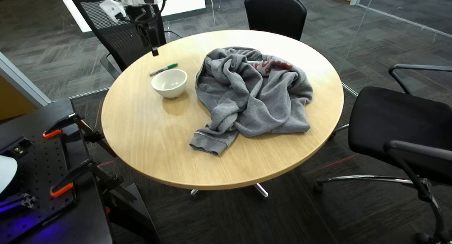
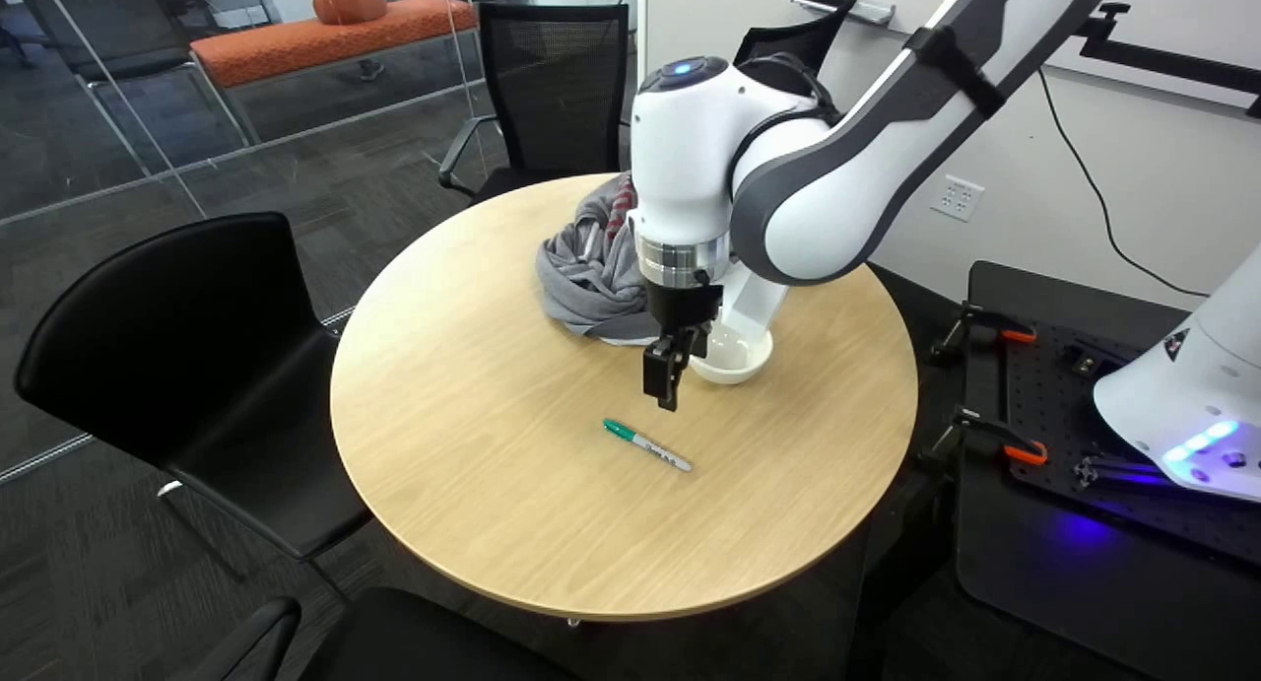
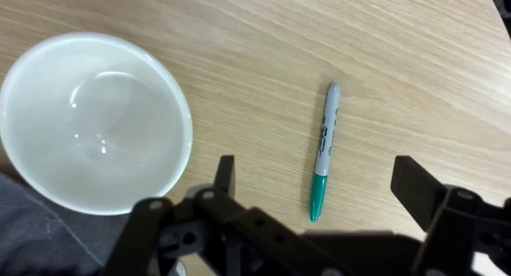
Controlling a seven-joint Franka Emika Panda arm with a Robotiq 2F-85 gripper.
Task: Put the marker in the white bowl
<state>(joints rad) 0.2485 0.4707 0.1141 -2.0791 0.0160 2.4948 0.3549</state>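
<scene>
The marker, grey-white with a green cap, lies on the round wooden table in both exterior views (image 1: pixel 163 69) (image 2: pixel 646 444). The white bowl (image 1: pixel 170 83) stands upright beside it; my arm partly hides the bowl in an exterior view (image 2: pixel 731 358). In the wrist view the bowl (image 3: pixel 96 124) is at the left and appears empty. There the marker (image 3: pixel 325 136) shows between the spread fingers of my gripper (image 3: pixel 314 160), its cap towards the gripper body. My gripper is open and empty, above the table, not touching the marker; it also shows in both exterior views (image 1: pixel 154 52) (image 2: pixel 662 390).
A crumpled grey sweatshirt (image 1: pixel 252 95) lies on the table (image 1: pixel 148 138) close to the bowl. Chairs (image 1: pixel 277 14) stand around the table. A black robot stand (image 1: pixel 88 201) with orange-tipped clamps is beside the table.
</scene>
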